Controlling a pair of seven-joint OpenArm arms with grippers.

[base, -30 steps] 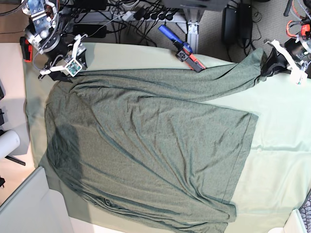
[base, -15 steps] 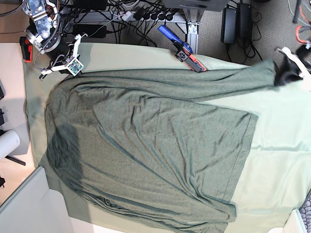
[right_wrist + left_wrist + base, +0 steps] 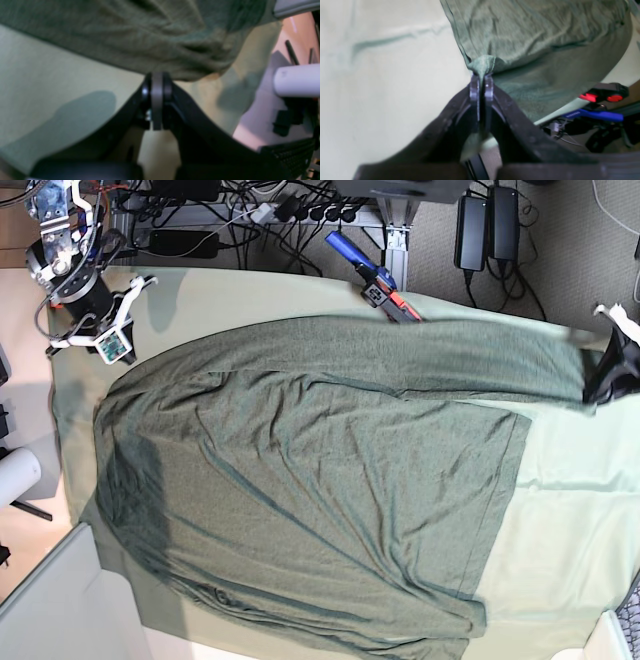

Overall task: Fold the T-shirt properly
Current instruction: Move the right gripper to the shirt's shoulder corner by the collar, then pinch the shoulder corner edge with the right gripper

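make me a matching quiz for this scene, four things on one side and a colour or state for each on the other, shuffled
Things:
1 left tool
2 right tool
3 T-shirt
4 table cloth

States:
a pale mint green
b shut, pads together, nothing seen between them
c dark olive, wrinkled
d clamped on a fabric edge

Pairs: 1-d, 2-b, 3-c, 4-a

Open cloth on the near right, clutter along the far edge.

The T-shirt (image 3: pixel 300 490) covers most of the worktop (image 3: pixel 570 520); bare cloth lies beside its hem, toward the right hand side of the base view, and a narrow strip by the right hand (image 3: pixel 95 340). A red-and-blue tool (image 3: pixel 375 280) sits at the far edge touching the stretched sleeve, with cables (image 3: pixel 260 220) and power bricks (image 3: pixel 485 225) beyond. A white roll (image 3: pixel 15 475) stands off the worktop's left side.
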